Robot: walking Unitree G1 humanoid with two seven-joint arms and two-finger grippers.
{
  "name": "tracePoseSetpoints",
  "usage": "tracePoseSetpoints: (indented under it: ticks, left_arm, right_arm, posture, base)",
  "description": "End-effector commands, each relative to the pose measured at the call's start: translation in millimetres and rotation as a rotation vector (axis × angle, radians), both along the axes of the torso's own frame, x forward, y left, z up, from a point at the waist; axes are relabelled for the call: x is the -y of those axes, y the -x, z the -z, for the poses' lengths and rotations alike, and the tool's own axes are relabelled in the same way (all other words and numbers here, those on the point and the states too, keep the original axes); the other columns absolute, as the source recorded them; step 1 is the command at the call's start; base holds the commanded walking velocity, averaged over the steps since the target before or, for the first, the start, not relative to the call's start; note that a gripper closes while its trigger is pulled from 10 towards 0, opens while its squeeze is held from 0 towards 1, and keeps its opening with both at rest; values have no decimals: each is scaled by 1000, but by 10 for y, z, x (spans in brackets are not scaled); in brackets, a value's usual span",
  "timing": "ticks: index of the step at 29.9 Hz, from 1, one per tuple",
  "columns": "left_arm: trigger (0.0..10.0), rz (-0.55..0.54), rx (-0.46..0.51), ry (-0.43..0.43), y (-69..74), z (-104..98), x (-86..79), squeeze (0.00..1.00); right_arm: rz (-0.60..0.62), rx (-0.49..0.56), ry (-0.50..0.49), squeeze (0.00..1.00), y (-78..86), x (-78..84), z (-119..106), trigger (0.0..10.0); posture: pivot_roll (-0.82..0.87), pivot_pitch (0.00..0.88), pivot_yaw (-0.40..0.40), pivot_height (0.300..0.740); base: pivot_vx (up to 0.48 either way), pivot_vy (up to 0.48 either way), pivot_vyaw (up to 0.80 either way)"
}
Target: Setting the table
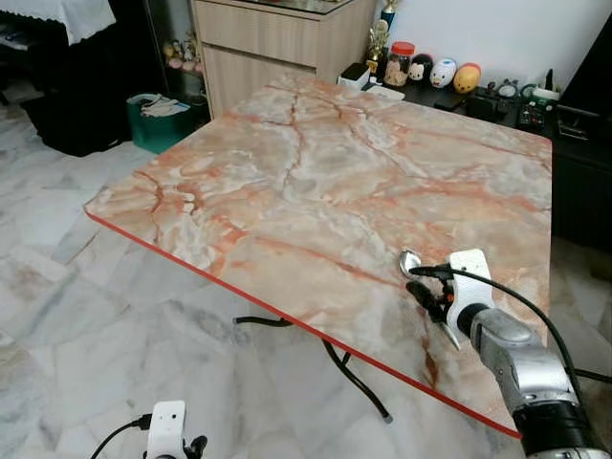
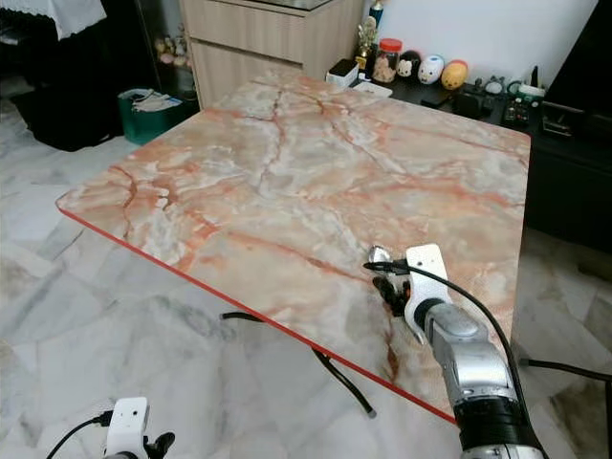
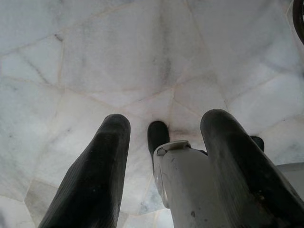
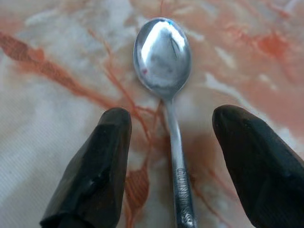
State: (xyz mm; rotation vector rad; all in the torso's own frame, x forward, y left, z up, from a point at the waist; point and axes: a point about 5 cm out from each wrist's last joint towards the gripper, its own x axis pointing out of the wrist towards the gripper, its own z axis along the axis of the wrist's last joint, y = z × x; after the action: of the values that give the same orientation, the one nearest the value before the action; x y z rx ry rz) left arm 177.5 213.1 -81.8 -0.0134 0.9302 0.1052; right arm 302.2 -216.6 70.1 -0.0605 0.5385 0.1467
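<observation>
A metal spoon (image 4: 164, 57) lies flat on the orange-veined marble table (image 1: 316, 172), near its front right corner, bowl pointing away from me. My right gripper (image 4: 173, 118) hovers low over the handle, open, one black finger on each side and neither touching it. In the left eye view the spoon's bowl (image 1: 410, 261) peeks out just beyond the right gripper (image 1: 427, 287). The left gripper (image 3: 166, 123) hangs down by the floor at the lower left, open, holding nothing.
The table's red front edge (image 1: 287, 311) runs diagonally before me, with black curved legs (image 1: 356, 380) beneath. A wooden cabinet (image 1: 277, 43) and a green bin (image 1: 158, 120) stand behind. A low dark shelf with figurines (image 1: 440, 75) lines the far wall. Pale marble floor (image 1: 86, 316) spreads to the left.
</observation>
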Motion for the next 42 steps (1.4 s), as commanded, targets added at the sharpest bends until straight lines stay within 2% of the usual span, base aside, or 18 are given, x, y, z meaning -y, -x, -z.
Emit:
tracePoseSetpoints:
  ticks: [1, 23, 35, 36, 38, 39, 40, 41, 42]
  left_arm:
    - [10000, 5, -31, -2, 38, 20, -17, 0]
    - [10000, 9, -33, -3, 44, 21, -23, 0]
    - [10000, 8, -35, -3, 51, 24, -24, 0]
    - [10000, 9, -35, -3, 50, 24, -24, 0]
    - [10000, 10, -35, -4, 49, 23, -25, 0]
    - [10000, 11, -35, -5, 49, 23, -26, 0]
    - [10000, 10, -35, -6, 48, 22, -27, 0]
    - [10000, 10, -35, -7, 48, 22, -28, 0]
    - [10000, 9, -34, -7, 48, 22, -29, 0]
  right_arm:
    - [31, -10, -7, 0, 23, 44, 49, 10000]
    - [36, 36, -39, 0, -62, -1, 52, 10000]
    - [22, 22, -39, 0, -58, -28, 105, 10000]
    - [21, 23, -39, 0, -60, -36, 108, 8667]
    - [16, 23, -41, 0, -64, -62, 115, 4353]
    - [11, 22, -41, 0, -66, -85, 121, 2745]
    - [9, 21, -41, 0, -67, -90, 123, 2745]
    - [9, 20, -41, 0, -71, -96, 126, 1804]
    - [10, 20, -40, 0, -74, -97, 128, 1804]
  posture:
    - [-82, 0, -32, 740]
    - [-74, 0, -33, 740]
    - [-73, 0, -34, 740]
    - [-75, 0, -34, 740]
    - [-73, 0, -34, 740]
    - [-73, 0, -34, 740]
    - [-73, 0, -34, 740]
    - [-72, 0, -34, 740]
    - [-72, 0, -34, 740]
  base:
    - [0, 0, 0]
    - [0, 0, 0]
    - [0, 0, 0]
    - [0, 0, 0]
    - [0, 0, 0]
    - [0, 0, 0]
    - [0, 0, 0]
    - [0, 0, 0]
    - [0, 0, 0]
